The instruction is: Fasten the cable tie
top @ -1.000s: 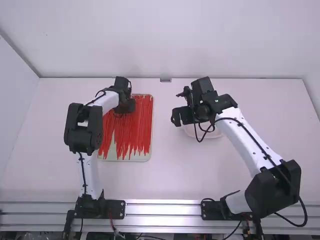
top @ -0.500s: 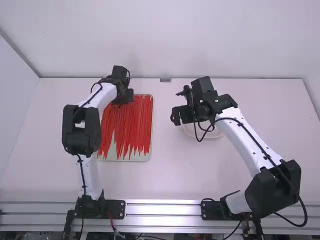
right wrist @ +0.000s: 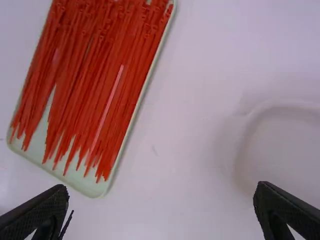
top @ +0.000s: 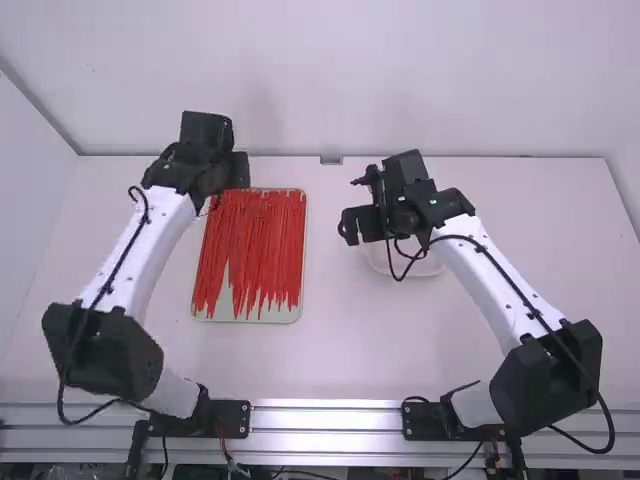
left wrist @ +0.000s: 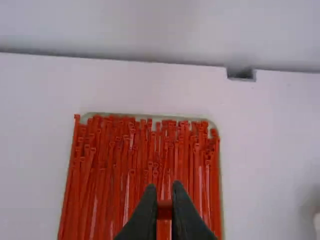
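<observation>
Evidently the left gripper point(left wrist: 163, 199) pinches one red cable tie point(left wrist: 164, 220) above the tray point(top: 250, 316); best lift it straight clear of its neighbours point(left wrist: 110, 165), toward the right gripper point(right wrist: 160, 190), spread wide.

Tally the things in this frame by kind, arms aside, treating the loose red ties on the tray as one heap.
Tray: 1
Heap of red cable ties: 1
Single red cable tie held in the left gripper: 1
White container: 1
Total: 4

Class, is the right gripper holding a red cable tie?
No, the right gripper hangs open and empty near the white container.
</observation>
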You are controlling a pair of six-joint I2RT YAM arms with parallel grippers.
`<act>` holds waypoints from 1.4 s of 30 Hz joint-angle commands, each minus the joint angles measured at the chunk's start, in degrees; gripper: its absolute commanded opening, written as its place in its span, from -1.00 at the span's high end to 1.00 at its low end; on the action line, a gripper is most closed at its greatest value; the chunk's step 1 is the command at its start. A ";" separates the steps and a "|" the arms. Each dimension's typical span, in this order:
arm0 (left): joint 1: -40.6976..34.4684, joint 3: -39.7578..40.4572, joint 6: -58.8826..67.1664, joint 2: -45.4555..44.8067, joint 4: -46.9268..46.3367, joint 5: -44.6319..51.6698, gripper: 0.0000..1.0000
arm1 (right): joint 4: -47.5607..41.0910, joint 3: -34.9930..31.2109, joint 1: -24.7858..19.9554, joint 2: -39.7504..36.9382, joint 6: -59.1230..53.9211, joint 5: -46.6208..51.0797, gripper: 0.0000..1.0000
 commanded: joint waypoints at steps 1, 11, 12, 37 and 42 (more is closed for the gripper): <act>-0.20 -5.75 -0.68 -4.70 1.07 -0.68 0.96 | 0.74 1.75 0.00 0.39 0.13 -3.13 -0.97; -0.52 -26.95 -7.78 -22.86 17.55 11.15 0.96 | 5.16 1.75 0.59 0.39 -3.56 -17.38 -0.97; -0.55 -27.06 -7.93 -23.04 17.77 11.32 0.96 | 5.27 1.75 0.66 0.39 -3.74 -17.57 -0.97; -7.63 -27.91 -23.06 -26.14 37.64 20.22 0.96 | 18.43 1.75 11.21 0.39 -2.40 -13.92 0.01; -7.69 -27.91 -24.22 -26.14 39.39 20.39 0.96 | 19.71 1.75 11.21 0.39 -1.20 -13.79 0.67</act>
